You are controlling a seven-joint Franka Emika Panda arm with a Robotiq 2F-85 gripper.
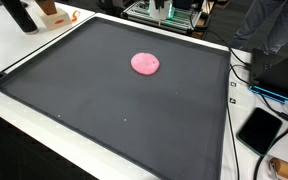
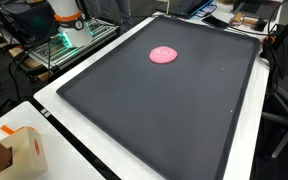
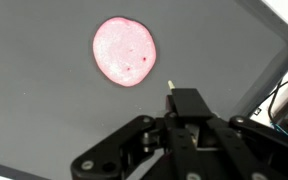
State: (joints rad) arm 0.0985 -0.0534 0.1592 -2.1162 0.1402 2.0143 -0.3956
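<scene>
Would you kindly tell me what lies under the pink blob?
The pink blob rests flat on the dark tray, which shows all around it. The patch directly beneath is covered, so unseen.

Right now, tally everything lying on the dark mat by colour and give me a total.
Pink blob, flat and round: 1
Things of any other colour on the dark mat: 0
Total: 1
</scene>
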